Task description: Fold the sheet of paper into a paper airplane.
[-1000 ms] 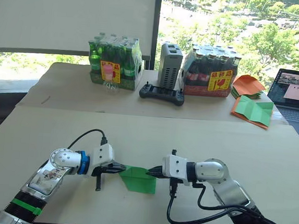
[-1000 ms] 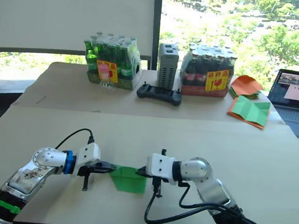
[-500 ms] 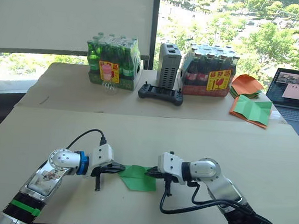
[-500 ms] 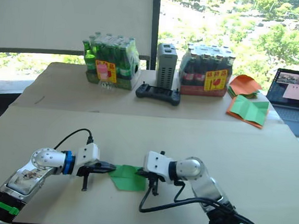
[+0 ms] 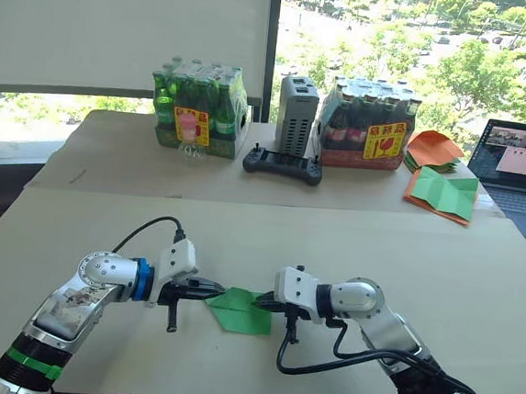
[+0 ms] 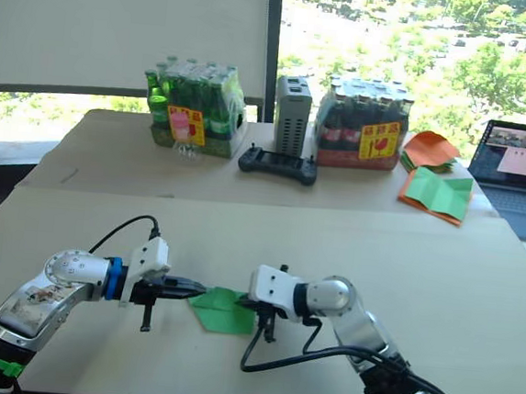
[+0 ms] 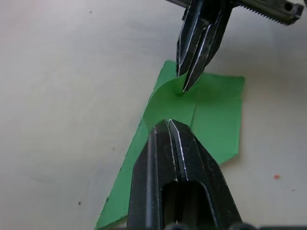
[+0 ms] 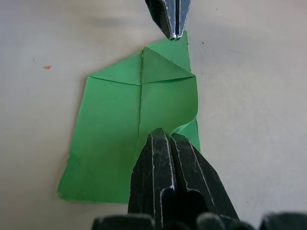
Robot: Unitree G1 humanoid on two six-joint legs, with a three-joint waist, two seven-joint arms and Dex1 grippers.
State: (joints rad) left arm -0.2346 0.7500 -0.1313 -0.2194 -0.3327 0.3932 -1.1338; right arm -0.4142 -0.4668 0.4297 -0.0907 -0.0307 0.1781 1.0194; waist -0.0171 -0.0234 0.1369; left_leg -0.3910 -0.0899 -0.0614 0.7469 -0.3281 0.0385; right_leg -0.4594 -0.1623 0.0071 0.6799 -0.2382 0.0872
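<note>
The sheet of paper (image 5: pixel 240 311) is bright green and partly folded, with a centre crease and a pointed end; it lies on the tan table (image 5: pixel 260 234) near the front. My left gripper (image 5: pixel 214 290) is shut, its tip above the paper's pointed end (image 8: pixel 178 45). From the opposite side, my right gripper (image 5: pixel 259 300) is shut on a flap of the paper, which curls up off the table (image 8: pixel 191 112). In the left wrist view the right gripper's fingers (image 7: pixel 199 45) meet that raised edge of the paper (image 7: pixel 211 110).
At the table's back stand a pack of green bottles (image 5: pixel 200 108), a grey box (image 5: pixel 298 115), a black controller (image 5: pixel 284 165) and a pack of dark bottles (image 5: pixel 369 123). Back right lie orange papers (image 5: pixel 436 149), a green sheet with orange edges (image 5: pixel 446 195) and a laptop (image 5: pixel 522 169).
My right gripper has crept left over the paper and one flap now curls up. The left arm has risen and straightened, its tip still at the paper's left end.
</note>
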